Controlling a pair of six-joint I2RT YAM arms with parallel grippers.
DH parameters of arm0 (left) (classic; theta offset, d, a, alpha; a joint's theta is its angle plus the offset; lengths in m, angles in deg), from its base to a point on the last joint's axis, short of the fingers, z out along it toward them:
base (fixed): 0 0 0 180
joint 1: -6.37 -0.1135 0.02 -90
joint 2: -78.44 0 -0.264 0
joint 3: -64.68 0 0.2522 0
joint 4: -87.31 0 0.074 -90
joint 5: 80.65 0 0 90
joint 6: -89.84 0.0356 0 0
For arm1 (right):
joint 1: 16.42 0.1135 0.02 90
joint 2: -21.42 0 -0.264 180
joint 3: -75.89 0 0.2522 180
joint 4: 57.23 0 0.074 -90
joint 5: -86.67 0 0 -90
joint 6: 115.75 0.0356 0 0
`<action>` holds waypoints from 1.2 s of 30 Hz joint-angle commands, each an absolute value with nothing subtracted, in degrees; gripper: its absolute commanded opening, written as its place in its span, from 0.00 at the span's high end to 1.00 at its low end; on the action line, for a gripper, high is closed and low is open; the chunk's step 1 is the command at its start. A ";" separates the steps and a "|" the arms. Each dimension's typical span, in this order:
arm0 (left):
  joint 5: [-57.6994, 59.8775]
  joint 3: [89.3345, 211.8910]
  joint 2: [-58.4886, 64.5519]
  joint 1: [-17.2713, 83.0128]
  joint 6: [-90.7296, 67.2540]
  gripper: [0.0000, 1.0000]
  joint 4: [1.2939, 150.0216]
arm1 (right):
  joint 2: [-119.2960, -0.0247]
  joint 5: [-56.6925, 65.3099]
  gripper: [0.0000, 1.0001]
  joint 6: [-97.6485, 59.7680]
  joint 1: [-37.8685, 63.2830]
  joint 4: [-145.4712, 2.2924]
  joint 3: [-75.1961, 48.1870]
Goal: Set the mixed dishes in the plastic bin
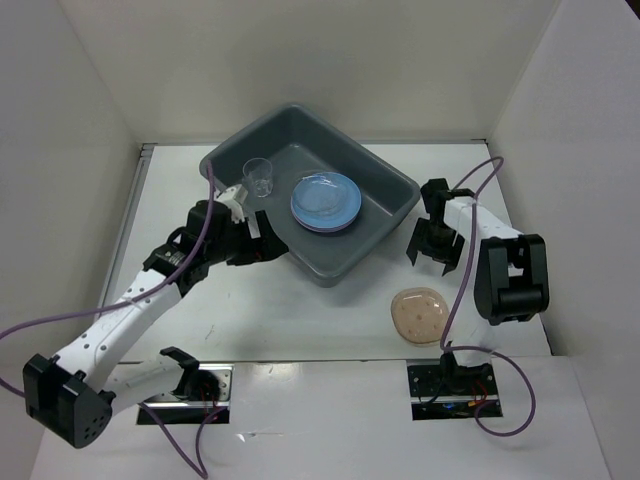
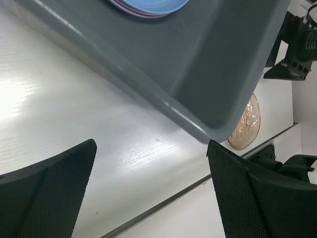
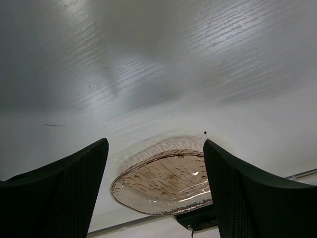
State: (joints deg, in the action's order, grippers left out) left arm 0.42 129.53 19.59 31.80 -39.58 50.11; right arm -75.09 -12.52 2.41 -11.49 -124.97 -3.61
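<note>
dark grey bin (image 1: 375, 190); blue plate (image 1: 325, 199) over lavender; tan dish (image 1: 419, 313), bumpy texture; clear cup (image 1: 258, 176).

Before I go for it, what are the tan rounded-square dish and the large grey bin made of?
Tan rounded-square dish: translucent, glossy, dimpled texture; probably tinted plastic, glass not excluded. Large dark grey bin: opaque, smooth, soft sheen, rolled rim; looks like moulded plastic.

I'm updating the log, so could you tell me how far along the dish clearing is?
Done: the stacked plates, a clear dish on top, and the clear cup sit in the grey bin. In hand: nothing; the left gripper and right gripper are open and empty. Left: the tan dish lies on the table, outside the bin, nearest the right gripper.
</note>
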 commanded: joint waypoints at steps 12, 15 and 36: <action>-0.23 129.86 16.65 31.60 -39.88 0.00 56.77 | -78.61 -13.09 0.20 3.51 -11.76 -127.33 -5.11; -1.01 129.86 15.24 31.60 -39.36 0.00 57.90 | -77.99 -12.57 0.20 5.00 -11.76 -128.47 -4.40; -3.22 132.06 14.10 33.18 -38.21 0.00 58.44 | -61.72 -3.42 0.31 40.75 -9.48 -128.93 7.81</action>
